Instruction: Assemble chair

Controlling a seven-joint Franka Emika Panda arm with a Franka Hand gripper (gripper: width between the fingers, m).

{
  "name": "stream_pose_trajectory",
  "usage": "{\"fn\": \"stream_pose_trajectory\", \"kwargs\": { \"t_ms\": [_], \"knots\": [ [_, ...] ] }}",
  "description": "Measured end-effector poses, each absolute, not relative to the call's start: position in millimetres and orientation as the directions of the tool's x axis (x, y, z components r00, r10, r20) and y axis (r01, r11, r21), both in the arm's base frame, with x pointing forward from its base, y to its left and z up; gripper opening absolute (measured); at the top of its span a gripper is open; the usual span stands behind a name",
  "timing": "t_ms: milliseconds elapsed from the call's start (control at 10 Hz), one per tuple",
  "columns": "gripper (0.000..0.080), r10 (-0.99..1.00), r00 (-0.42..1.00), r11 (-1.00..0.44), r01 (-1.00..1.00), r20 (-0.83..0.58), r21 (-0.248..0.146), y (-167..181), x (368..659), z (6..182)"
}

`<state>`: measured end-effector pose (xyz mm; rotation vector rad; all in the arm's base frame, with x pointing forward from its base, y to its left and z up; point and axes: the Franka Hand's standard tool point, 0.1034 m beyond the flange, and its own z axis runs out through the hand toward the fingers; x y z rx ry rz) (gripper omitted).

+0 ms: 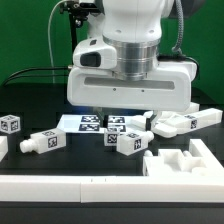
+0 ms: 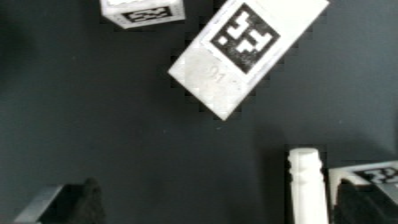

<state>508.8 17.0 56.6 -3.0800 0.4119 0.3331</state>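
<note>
The chair is in loose white tagged parts on the black table. In the wrist view a flat slab [image 2: 246, 58] lies tilted, with a small block [image 2: 143, 12] beyond it. A white peg [image 2: 306, 186] lies on the table just inside one dark finger [image 2: 370, 205], beside another tagged piece [image 2: 379, 175]. My gripper [image 2: 222, 206] is open above the table with nothing held; the other finger [image 2: 71, 205] stands far from the peg. In the exterior view a block [image 1: 10, 124], a peg piece [image 1: 40, 141], blocks [image 1: 128, 141] and a notched slab [image 1: 186, 160] show; the gripper can be made out there.
The big white gripper fills the middle of the exterior view. The marker board [image 1: 84, 123] lies flat below it. More white parts [image 1: 186, 122] lie at the exterior view's right. A white ledge [image 1: 60, 186] runs along the front.
</note>
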Motion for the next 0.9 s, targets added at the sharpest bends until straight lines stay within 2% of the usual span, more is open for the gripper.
{"fn": "stream_pose_trajectory", "kwargs": {
  "t_ms": [300,400,600,700,800,900],
  "knots": [
    [0.0648,-0.588,0.749,-0.772,-0.632,-0.305,-0.066,20,503,46.8],
    [0.0648,-0.624,0.720,-0.746,-0.665,-0.304,-0.045,22,503,47.7],
    [0.0648,-0.608,0.722,-0.753,-0.656,-0.330,-0.047,22,501,46.4],
    [0.0648,-0.608,0.705,-0.736,-0.673,-0.365,-0.073,17,499,44.7],
    [0.0648,-0.576,0.668,-0.726,-0.683,-0.470,-0.080,12,491,44.1],
    [0.0648,-0.538,0.612,-0.716,-0.695,-0.580,-0.069,5,492,44.2]
  ]
}}
